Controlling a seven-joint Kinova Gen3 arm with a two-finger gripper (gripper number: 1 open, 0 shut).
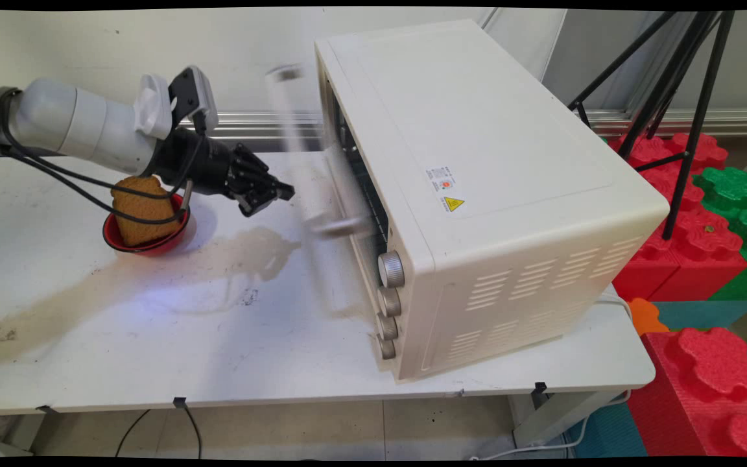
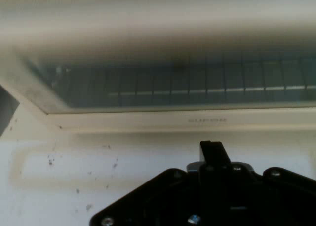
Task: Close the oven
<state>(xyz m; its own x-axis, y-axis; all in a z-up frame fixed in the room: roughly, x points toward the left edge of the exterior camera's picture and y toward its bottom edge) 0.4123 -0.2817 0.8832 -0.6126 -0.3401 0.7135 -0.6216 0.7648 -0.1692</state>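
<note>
The gripper [image 1: 268,197] hangs well above the worktop [image 1: 153,324], its fingers [image 2: 211,154] drawn together with nothing between them, pointing toward the front of the toaster oven [image 1: 477,194]. It touches nothing. The oven's glass door [image 1: 321,162] appears blurred, partway between upright and flat, its handle [image 1: 338,227] near the gripper but apart from it. In the hand view the door glass and the wire rack [image 2: 197,87] behind it fill the upper part. Four knobs [image 1: 390,305] run down the oven's front edge. Behind the arm's wrist sits a red bowl [image 1: 146,240] holding a brown slice of bread [image 1: 143,211] standing on edge, with black cables [image 1: 88,188] draped across it.
</note>
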